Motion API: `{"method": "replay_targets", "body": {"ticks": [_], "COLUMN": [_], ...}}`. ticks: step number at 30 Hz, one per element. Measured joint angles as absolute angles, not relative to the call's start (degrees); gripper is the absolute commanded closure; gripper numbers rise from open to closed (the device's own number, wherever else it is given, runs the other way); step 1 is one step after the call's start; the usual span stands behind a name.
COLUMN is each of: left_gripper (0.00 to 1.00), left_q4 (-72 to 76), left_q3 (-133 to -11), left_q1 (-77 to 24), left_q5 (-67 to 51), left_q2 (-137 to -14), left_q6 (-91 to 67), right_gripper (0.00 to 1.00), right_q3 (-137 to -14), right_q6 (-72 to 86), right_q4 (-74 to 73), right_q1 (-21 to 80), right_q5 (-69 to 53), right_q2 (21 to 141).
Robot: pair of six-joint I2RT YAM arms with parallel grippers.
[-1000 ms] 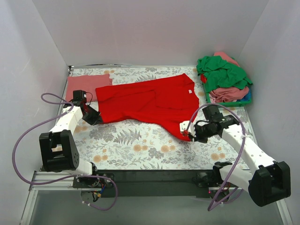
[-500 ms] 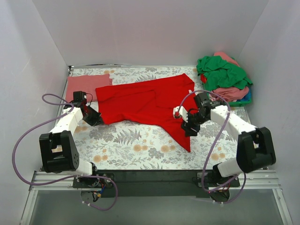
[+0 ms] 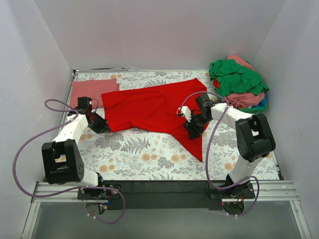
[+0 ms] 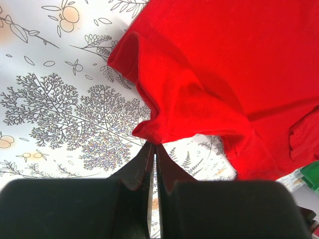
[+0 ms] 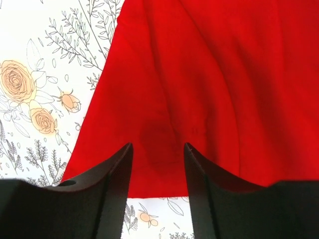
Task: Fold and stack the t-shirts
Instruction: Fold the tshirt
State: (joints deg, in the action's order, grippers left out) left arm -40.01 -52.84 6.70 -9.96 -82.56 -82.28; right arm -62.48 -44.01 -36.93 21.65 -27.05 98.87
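The red tee [image 3: 149, 107] is lying spread across the middle of the top view on the floral tablecloth [image 3: 144, 154]. Its long side is running from left of centre up toward the upper right. One corner is trailing down to a point at the lower right of centre, and a crease is showing near the tee's middle.

The left gripper [image 4: 153, 147] is sitting at the tee's left edge, in the left-middle of the top view. In the left wrist view its fingers are pressed together with a bunched lip of red fabric meeting their tips, so they are pinching the tee's edge there. The fabric is rising from that pinch in a rumpled ridge toward the upper left of that view, and the rest of the tee is filling the upper right.

The right gripper [image 5: 156, 149] is hovering over the tee's right part, just right of centre in the top view, above where the trailing corner begins. In the right wrist view its fingers are standing spread, gripping nothing, with red fabric lying below the gap. Whether the tips are touching the fabric I cannot tell. The tee's edge is running diagonally through the left half of that view, with the tablecloth's roses showing beyond it.

A folded pink tee [image 3: 92, 89] is lying flat in the upper left of the top view, just beside the red tee. In the upper right a pile [image 3: 244, 98] of tees is sitting in a bin [image 3: 262, 106], with a green tee [image 3: 237, 77] on top.
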Motion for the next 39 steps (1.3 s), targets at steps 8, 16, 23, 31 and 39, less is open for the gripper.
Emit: {"method": "replay_targets", "body": {"ticks": [8,16,23,31,39], "left_gripper": [1.00,1.00,1.00,1.00,1.00], "left_q4": [-39.97,-39.99,-39.99,-39.99,-39.99], "left_q3": [-52.84,-52.84,-52.84,-52.84,-52.84], "left_q1": [6.70,6.70,6.70,6.70,6.70], "left_q5": [-10.00,-10.07,-10.09,-10.09,-10.09], "left_q2": [-82.11,-82.04,-82.04,-82.04,-82.04], "left_q6": [-82.26,-82.26,-82.24,-82.19,-81.80], "right_gripper": [0.83,0.99,0.99,0.65,0.45], "right_q3": [-62.46,-61.95,-61.95,-57.56,-56.93], "right_q6": [-43.07,-43.33,-45.36,-54.43,-56.97], "right_q4": [-35.57,-36.07,-39.79,-49.08,-53.82], "right_q1": [22.52,23.42,28.67,47.29,45.93], "right_q5": [-24.34,-23.24,-25.50,-31.88,-32.01], "right_q2": [101.10,98.19,90.89,89.47,89.10]}}
